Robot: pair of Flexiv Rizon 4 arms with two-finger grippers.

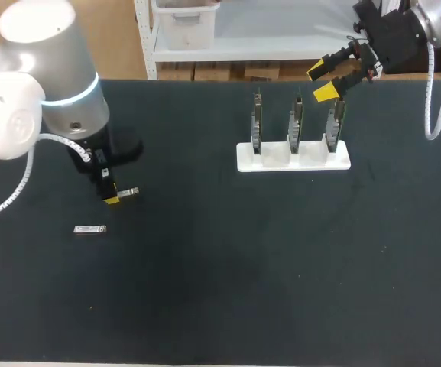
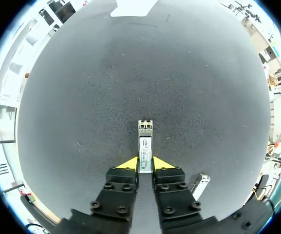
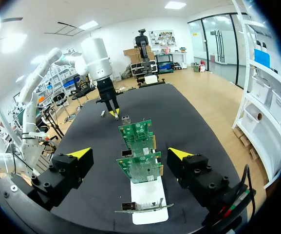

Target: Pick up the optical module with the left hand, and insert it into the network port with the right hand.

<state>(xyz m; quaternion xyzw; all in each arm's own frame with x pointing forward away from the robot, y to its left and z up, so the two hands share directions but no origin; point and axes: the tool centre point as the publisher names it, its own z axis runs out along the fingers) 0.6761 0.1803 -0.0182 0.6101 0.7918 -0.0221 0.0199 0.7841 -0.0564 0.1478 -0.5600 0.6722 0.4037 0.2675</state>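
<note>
Left gripper is clamped on the module; right gripper hangs wide apart over the cards.

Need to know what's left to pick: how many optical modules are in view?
2. The gripped module sits clamped in the left claw; the loose module lies flat on the table beside that claw. None seems hidden.
</note>
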